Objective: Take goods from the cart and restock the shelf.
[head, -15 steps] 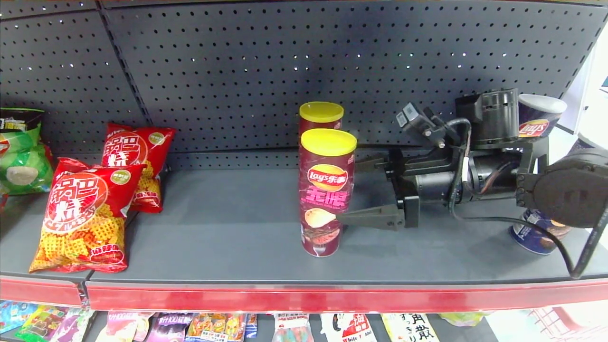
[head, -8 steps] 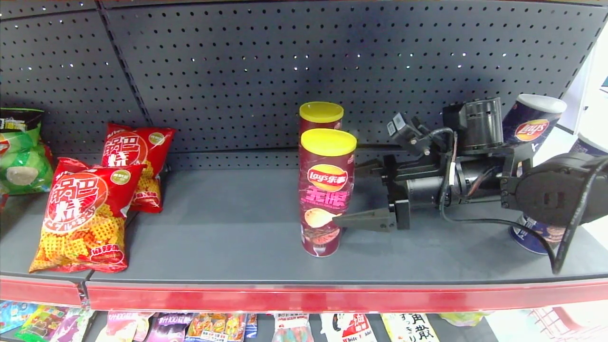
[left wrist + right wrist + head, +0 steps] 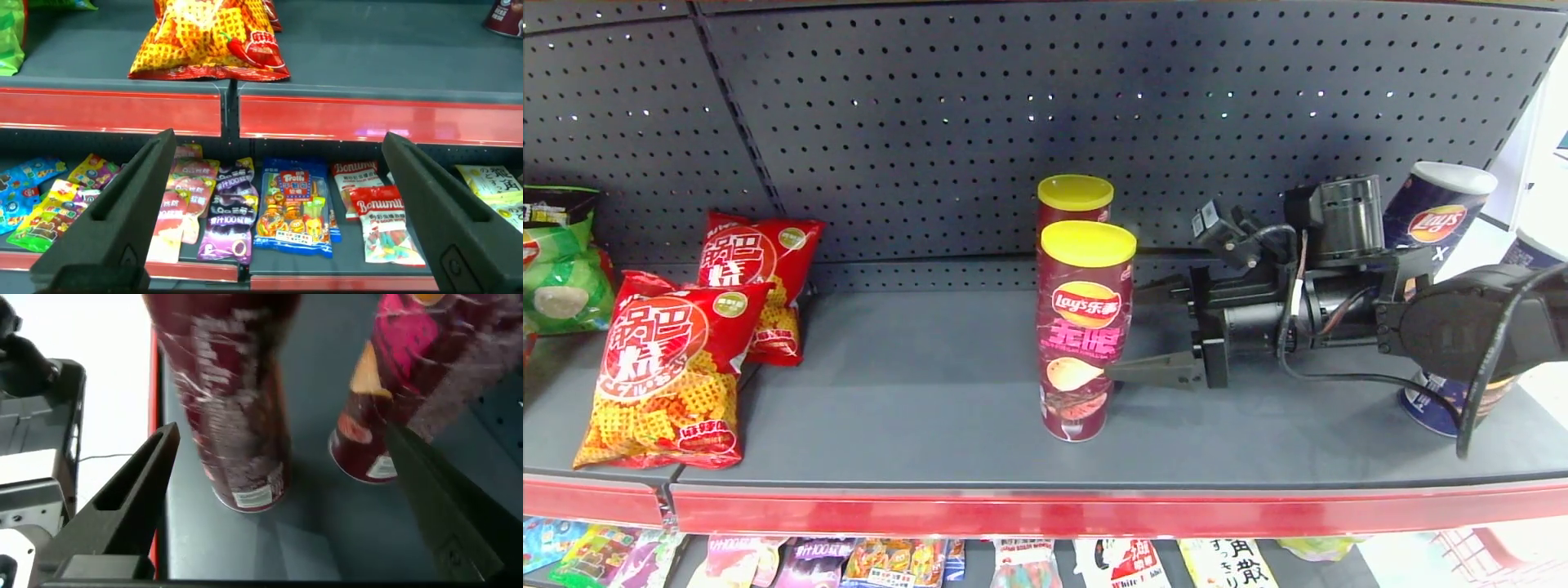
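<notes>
**Front can** [image 3: 1086, 327]: maroon tube with a yellow lid, upright on the shelf [image 3: 915, 392] about mid-width, set back from the red lip. It stands on its own base.

**Rear can** [image 3: 1075, 200]: same kind, upright, directly behind the front can. Whether the two touch cannot be told.

**Right gripper** [image 3: 1135, 331]: held level, reaching in from the right. Its jaws are spread wide and grip nothing. The near finger's tip lies at the front can's side, touching or just short of it.

**Left gripper** [image 3: 278, 140]: jaws spread wide and empty. It is held low, below the shelf's lip, facing the packets on the tier beneath.

**Other stock:** blue cans [image 3: 1450, 204] at the right end, close by the right arm. Red bags [image 3: 670, 367] and a green bag [image 3: 560, 261] are at the left end.

**Step in hand (judged):** the release stage of one placement. The can is set down and free. A wide bare stretch of shelf suggests restocking is only partly done.

**Next move calls for:** drawing the right gripper straight back to the right with its jaws wide. The near finger must not drag or tip the tall, narrow can, and the arm must clear the blue cans. Then a return to the cart for more goods.
</notes>
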Controlling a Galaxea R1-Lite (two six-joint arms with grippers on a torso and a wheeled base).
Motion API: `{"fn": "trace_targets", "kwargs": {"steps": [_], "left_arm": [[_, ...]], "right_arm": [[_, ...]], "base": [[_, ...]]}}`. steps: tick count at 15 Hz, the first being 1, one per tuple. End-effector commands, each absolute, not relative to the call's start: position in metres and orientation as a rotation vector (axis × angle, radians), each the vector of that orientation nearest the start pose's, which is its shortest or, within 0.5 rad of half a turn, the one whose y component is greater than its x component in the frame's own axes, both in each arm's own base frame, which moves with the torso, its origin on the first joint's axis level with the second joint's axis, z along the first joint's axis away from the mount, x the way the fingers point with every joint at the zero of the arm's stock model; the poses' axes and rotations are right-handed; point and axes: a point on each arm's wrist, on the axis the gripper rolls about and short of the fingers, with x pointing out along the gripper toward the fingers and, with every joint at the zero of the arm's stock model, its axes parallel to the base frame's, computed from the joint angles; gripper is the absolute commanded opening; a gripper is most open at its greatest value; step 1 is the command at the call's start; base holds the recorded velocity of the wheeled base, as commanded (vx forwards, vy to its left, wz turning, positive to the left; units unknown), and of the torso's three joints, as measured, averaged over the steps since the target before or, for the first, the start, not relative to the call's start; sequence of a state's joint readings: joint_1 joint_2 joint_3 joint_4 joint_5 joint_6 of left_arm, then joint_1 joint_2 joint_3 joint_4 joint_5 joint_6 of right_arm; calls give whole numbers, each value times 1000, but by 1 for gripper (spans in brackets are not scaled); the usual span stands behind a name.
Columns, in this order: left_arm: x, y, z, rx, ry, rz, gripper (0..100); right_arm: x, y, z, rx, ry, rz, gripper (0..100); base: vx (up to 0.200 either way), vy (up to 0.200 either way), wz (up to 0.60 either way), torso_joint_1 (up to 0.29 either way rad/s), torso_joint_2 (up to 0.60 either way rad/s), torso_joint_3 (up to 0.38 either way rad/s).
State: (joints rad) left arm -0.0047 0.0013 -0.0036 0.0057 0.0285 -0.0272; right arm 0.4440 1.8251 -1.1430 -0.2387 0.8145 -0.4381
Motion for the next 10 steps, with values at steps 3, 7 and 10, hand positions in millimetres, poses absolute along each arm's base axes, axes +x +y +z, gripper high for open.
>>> {"fn": "trace_targets", "kwargs": {"steps": [3, 7, 10], "left_arm": [[-23, 1, 76, -28, 4, 25, 100], [-23, 1, 76, -28, 4, 25, 100], [-23, 1, 76, -28, 4, 25, 100]], "right_arm": [[308, 161, 194, -284, 198, 1299, 100], [311, 158, 193, -282, 204, 1290, 100], [312, 156, 192, -282, 205, 1283, 100]], "base": [[0, 0, 0, 0, 0, 0], [0, 0, 0, 0, 0, 0], [0, 0, 0, 0, 0, 0]]}}
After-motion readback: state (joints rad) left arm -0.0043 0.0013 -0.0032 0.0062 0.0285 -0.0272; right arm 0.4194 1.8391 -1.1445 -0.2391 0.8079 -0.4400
